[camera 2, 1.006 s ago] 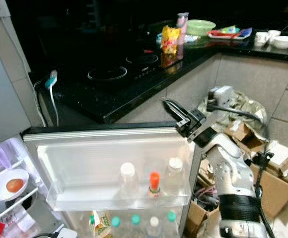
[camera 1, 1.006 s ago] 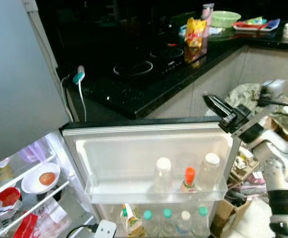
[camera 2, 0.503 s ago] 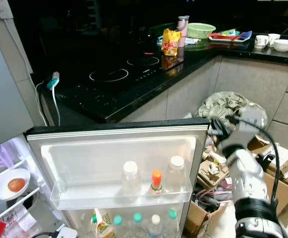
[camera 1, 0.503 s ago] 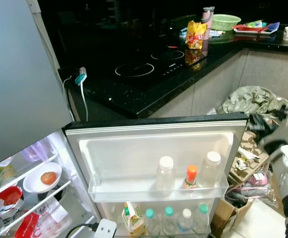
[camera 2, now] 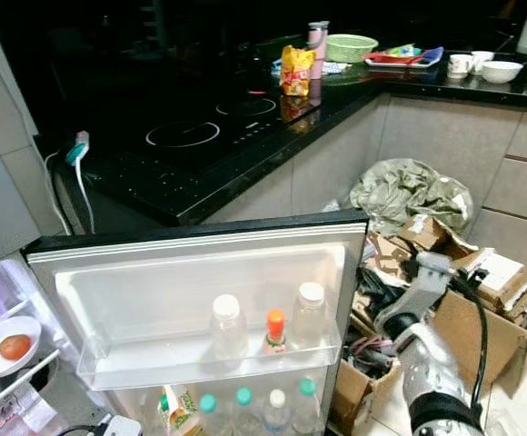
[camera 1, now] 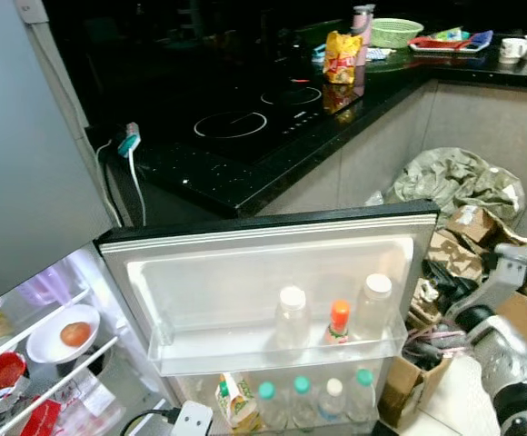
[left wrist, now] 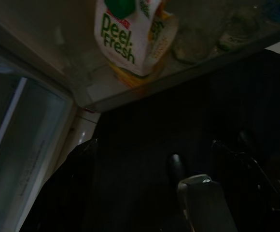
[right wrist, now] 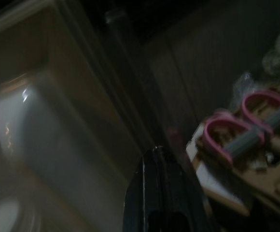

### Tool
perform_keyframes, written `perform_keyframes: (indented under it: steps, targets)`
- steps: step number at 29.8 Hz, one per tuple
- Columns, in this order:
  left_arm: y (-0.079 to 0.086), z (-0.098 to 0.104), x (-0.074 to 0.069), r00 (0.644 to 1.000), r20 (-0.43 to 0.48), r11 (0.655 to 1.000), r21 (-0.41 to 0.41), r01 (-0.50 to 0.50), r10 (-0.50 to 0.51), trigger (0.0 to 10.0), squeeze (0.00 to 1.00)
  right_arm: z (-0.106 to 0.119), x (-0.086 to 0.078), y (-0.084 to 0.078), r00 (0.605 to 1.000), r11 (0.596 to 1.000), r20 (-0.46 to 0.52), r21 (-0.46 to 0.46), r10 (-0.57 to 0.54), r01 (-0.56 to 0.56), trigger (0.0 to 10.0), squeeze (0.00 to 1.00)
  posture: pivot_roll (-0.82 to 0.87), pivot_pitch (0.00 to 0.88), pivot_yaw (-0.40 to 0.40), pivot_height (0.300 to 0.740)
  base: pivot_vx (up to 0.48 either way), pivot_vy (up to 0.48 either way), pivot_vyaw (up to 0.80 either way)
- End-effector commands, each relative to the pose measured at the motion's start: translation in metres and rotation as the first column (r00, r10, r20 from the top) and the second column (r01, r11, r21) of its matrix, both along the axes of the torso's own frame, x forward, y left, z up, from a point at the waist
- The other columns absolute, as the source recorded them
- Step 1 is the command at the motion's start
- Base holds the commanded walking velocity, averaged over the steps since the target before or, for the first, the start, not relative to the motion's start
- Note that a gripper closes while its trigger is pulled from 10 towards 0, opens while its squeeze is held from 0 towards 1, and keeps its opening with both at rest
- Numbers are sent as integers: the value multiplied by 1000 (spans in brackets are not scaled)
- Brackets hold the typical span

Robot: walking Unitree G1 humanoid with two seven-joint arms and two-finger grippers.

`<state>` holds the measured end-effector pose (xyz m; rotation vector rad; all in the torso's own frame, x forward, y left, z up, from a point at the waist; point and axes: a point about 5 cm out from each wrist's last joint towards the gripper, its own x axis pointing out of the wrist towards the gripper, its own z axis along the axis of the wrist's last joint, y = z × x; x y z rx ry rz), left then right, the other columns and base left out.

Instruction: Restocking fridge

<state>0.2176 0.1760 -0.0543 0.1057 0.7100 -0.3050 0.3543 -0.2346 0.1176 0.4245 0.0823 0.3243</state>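
The fridge door (camera 1: 273, 272) stands open, three bottles (camera 1: 333, 320) on its upper shelf. The right claw (right wrist: 161, 193), fingers pressed together, hangs low beside the door's edge. The left claw's state cannot be told.

glossy black countertop (camera 1: 245, 163), clear plastic door shelf (camera 1: 273, 350), cardboard boxes (camera 2: 495, 282)

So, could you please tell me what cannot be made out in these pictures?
- Right gripper: dark and blurred in the right wrist view, so open or shut is unclear.
- White juice carton: in the left eye view the clear door shelf partly hides it.
- Red packets on the fridge shelves: cut by the left eye view's edge.
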Motion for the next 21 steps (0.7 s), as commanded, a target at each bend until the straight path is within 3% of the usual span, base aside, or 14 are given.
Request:
perform_keyframes:
  steps: [1,3,5,10,11,12,13,14,15,16,17,18,19,21]
  targets:
    - [8,-4,-7,1000,-30,1000,22,-7,8,10000,0,-11,-1,8,999,998,-25,-63,-21,20,10000,0,-38,112,58,740,0,0,0]
    - [8,-4,-7,1000,-31,1000,22,-5,6,10000,0,-11,-1,8,999,996,-13,-78,-50,49,10000,0,-40,111,58,740,0,0,0]
    - [8,-4,-8,999,-33,1000,22,-3,4,10000,0,-14,-2,15,1000,998,-6,-67,-10,9,10000,0,-39,109,56,740,0,0,0]
    - [8,-5,-8,999,-33,1000,21,-4,5,10000,0,-15,-7,29,987,987,22,-10,158,-158,10000,0,-39,109,56,740,0,0,0]
    - [8,-5,-9,999,-33,1000,21,-5,6,10000,0,-16,-10,34,972,973,33,17,232,-232,10000,0,-37,105,53,740,0,0,0]
    - [8,-5,-9,999,-33,1000,21,-5,6,10000,0,-16,-10,34,972,973,33,17,232,-232,10000,0,-37,105,53,740,0,0,0]
    - [9,-6,-10,999,-35,1000,19,-5,5,10000,0,-22,-27,48,889,887,42,55,457,-459,10000,0,-41,103,55,740,0,0,0]
    - [9,-6,-10,999,-35,1000,19,-5,5,10000,0,-22,-27,48,889,887,42,55,457,-459,10000,0,-41,103,55,740,0,0,0]
    - [9,-6,-11,999,-35,1000,18,-4,5,10000,0,-25,-35,53,845,842,38,65,533,-535,10000,0,-41,103,55,740,0,0,0]
    - [9,-6,-11,999,-35,1000,18,-4,5,10000,0,-25,-35,53,845,842,38,65,533,-535,10000,0,-41,103,55,740,0,0,0]
    - [9,-6,-11,999,-36,1000,17,-3,3,10000,0,-30,-46,57,786,784,16,66,618,-618,10000,0,-41,103,55,740,0,0,0]
    - [9,-6,-11,999,-36,1000,17,-3,3,10000,0,-30,-46,57,786,784,16,66,618,-618,10000,0,-41,103,55,740,0,0,0]
    - [8,-6,-11,999,-36,1000,17,-1,2,10000,0,-39,-62,57,705,706,-35,69,708,-705,10000,0,-42,104,56,740,0,0,0]
    - [8,-6,-11,999,-37,1000,16,2,-1,10000,0,-52,-85,55,601,610,-108,94,792,-787,10000,0,-42,104,56,740,0,0,0]
